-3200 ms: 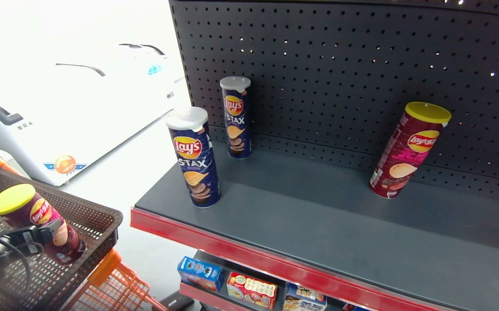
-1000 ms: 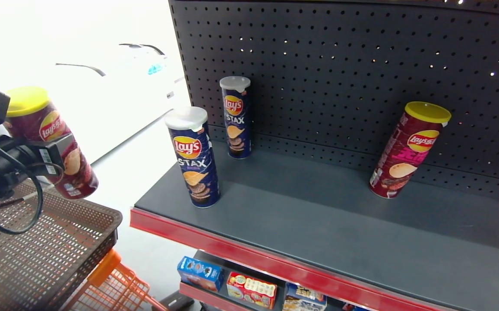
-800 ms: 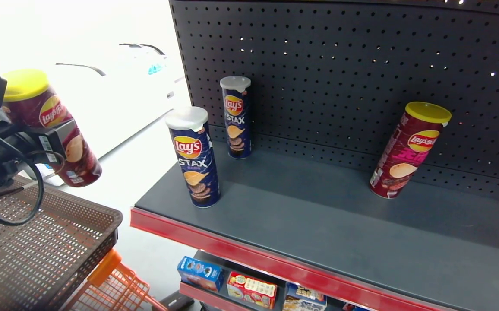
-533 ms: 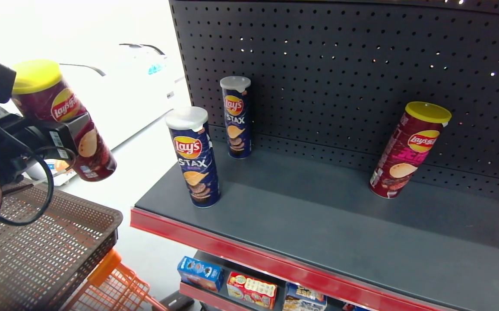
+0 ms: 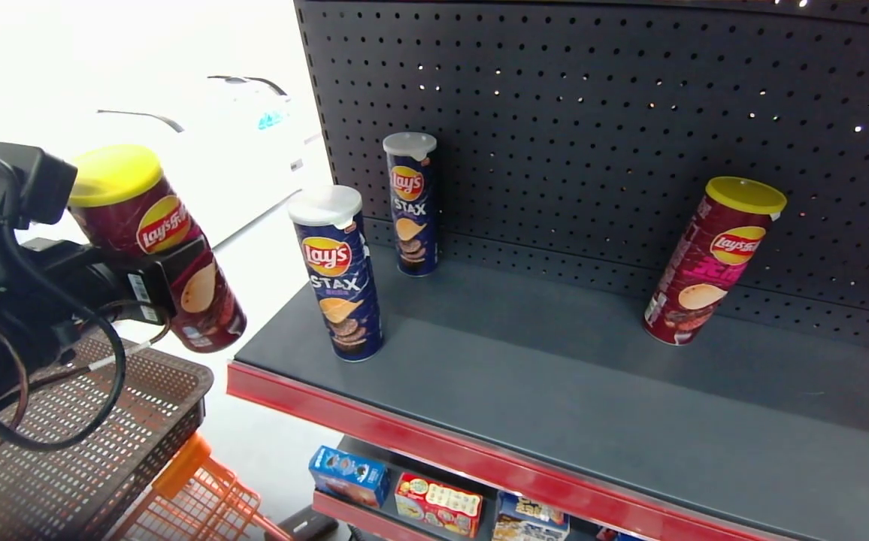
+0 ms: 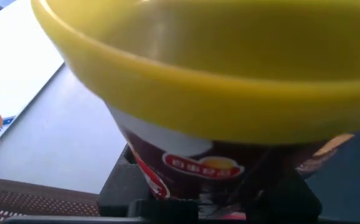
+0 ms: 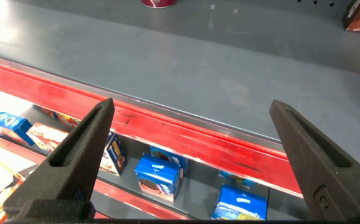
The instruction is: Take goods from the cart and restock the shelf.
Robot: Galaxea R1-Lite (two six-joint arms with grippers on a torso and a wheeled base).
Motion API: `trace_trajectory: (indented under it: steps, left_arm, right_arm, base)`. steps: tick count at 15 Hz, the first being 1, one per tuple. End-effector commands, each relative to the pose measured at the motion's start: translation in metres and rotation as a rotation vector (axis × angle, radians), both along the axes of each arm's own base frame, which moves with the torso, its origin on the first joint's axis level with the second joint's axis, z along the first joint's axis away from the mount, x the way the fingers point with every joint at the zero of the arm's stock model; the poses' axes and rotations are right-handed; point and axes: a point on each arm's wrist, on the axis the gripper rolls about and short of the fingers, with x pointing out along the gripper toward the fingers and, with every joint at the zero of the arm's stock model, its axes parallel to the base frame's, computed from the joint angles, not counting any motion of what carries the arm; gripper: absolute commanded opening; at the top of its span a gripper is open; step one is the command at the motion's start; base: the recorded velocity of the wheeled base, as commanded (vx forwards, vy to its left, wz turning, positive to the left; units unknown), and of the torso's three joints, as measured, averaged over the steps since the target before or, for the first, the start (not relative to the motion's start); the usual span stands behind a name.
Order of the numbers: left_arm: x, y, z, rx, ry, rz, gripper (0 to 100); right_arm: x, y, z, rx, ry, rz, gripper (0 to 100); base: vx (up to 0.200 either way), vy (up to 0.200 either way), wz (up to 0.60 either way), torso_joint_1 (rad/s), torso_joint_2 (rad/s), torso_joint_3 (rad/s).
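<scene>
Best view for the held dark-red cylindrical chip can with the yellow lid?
Head view: the whole dark-red chip can, lid to base, tilted in the left gripper beside the shelf. Left wrist view: mostly its yellow lid, some label. Right wrist view faces the shelf's red edge.

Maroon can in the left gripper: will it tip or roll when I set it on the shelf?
The maroon can is tall and narrow, so it probably tips if released tilted, as the left gripper holds it now. Being round, it would likely roll once down. The flat shelf should steady it.
</scene>
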Motion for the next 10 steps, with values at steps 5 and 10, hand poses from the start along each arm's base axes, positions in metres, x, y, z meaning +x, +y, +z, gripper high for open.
trace_trajectory:
  steps: [5, 10]
  left_arm:
    - [-0.028, -0.021, -0.004, -0.007, -0.006, -0.126, 0]
    - [-0.032, -0.03, -0.009, -0.043, 0.02, -0.213, 0]
  right_arm:
    - [0.0, 0.0, 0.0, 0.0, 0.001, 0.001, 100]
    - [0.0, 0.0, 0.0, 0.0, 0.001, 0.001, 100]
  base:
    - [0.0, 0.0, 0.0, 0.0, 0.0, 0.0]
    - [0.0, 0.0, 0.0, 0.0, 0.0, 0.0]
